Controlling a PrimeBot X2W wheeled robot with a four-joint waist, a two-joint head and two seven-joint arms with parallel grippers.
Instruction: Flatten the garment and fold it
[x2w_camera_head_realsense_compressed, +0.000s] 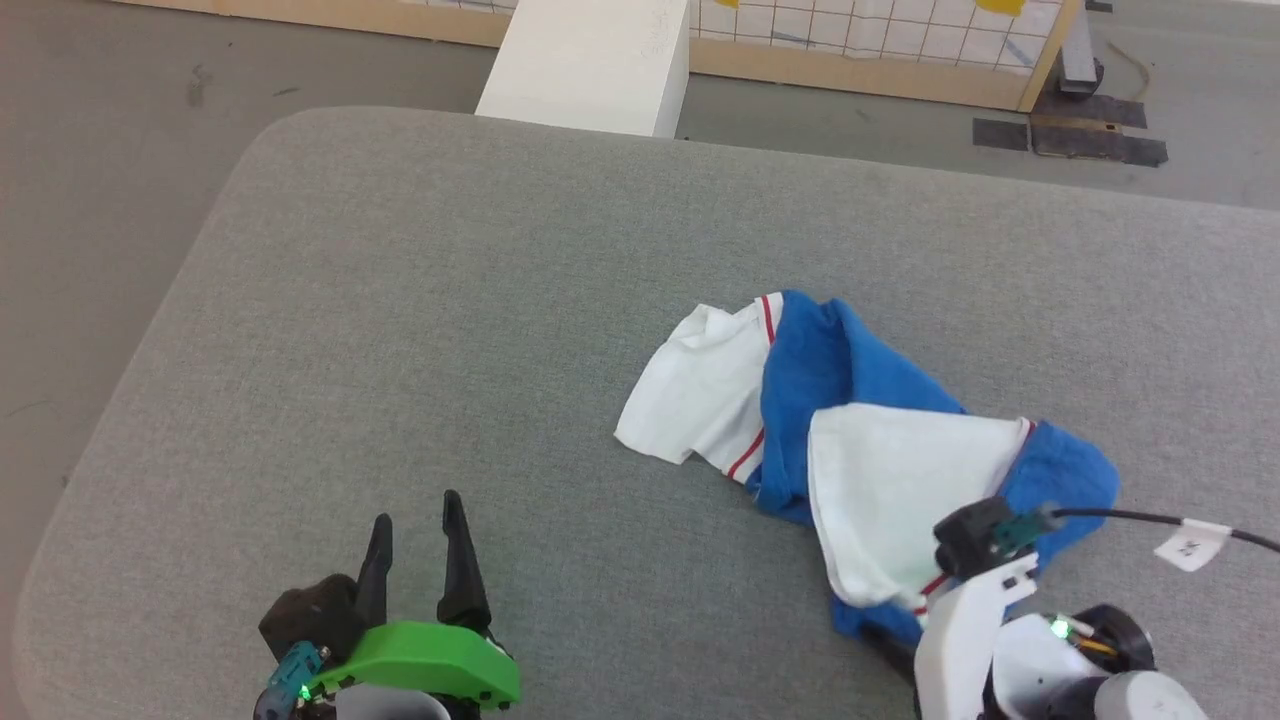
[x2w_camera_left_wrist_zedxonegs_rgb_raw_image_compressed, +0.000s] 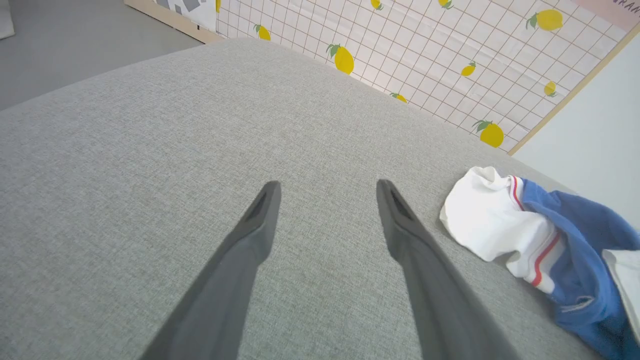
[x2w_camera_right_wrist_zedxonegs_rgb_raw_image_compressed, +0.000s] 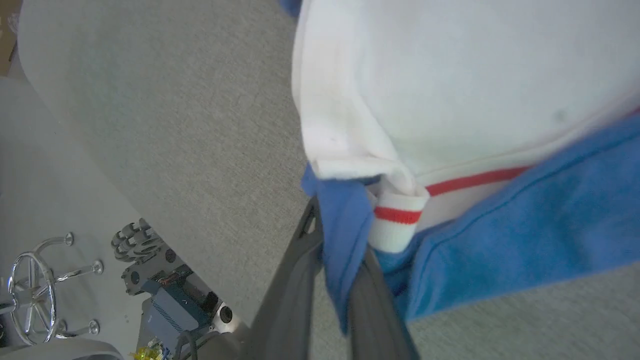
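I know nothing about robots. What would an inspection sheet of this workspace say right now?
Surface: grey fabric-covered table, rounded corners.
Job's things: blue garment lies crumpled on the table, with white sleeves and red trim showing; not yet flattened.
Clutter: nothing seen.
End effectors: left end effector is open over bare table, apart from the garment. Right end effector is shut on the garment's blue edge.
Cables: black cable with a white tag runs from the right wrist.
Surroundings: white block and lemon-print panel beyond the table, on a grey floor.
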